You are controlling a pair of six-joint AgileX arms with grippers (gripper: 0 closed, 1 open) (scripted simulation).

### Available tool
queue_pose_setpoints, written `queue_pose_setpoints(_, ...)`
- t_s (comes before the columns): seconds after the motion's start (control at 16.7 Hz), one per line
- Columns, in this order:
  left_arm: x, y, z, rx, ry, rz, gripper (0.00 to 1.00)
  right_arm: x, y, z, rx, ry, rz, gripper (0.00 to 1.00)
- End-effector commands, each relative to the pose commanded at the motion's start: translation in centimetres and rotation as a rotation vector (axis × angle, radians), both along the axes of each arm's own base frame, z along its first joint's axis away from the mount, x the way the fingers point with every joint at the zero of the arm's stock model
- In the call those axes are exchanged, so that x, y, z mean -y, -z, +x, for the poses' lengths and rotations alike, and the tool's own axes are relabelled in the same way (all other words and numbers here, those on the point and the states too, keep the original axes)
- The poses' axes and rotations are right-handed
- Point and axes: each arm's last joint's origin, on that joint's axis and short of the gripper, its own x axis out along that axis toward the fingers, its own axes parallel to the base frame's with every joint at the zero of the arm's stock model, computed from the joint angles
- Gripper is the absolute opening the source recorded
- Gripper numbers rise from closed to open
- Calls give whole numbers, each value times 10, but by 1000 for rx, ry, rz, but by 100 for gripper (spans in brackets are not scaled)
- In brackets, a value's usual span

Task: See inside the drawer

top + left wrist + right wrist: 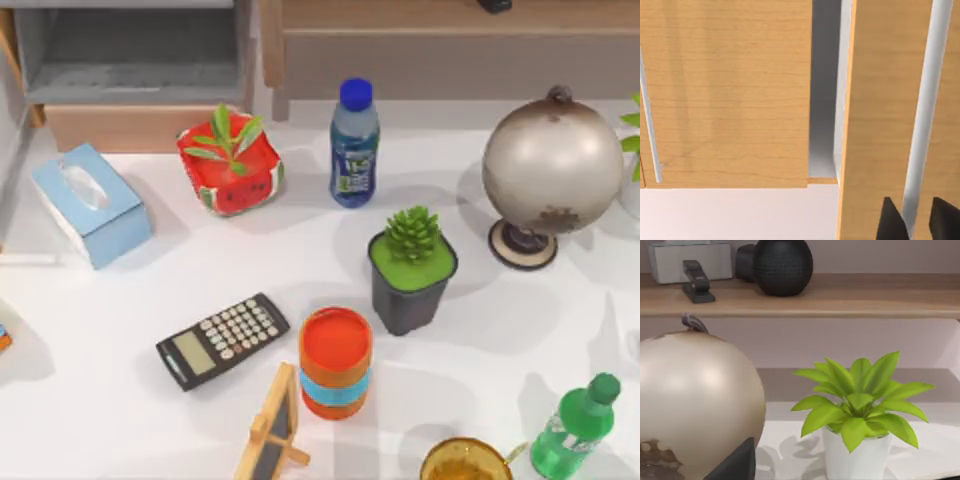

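my left pincer (912, 220) sits narrow around a pale bar handle (922, 115) on a tan wood front. the drawer (130, 85) stands pulled out behind the tissue box (90, 203), its grey inside bare.

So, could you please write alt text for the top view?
A drawer with grey inner walls stands pulled open at the white table's top left. On the table are a tissue box, calculator, blue-capped bottle, globe and potted succulent.

Globe (695, 405) beside potted plant (860, 440) — stapler (697, 282) on shelf (840, 300)
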Motion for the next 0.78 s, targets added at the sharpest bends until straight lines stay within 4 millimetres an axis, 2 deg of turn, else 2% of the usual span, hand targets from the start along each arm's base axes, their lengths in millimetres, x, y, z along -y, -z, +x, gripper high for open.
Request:
queue_pose_setpoints(0.42,0,0,0,0,0,0,98,0,0,0,0,0,0,100)
queue_pose_setpoints(0.78,0,0,0,0,0,0,100,0,0,0,0,0,0,100)
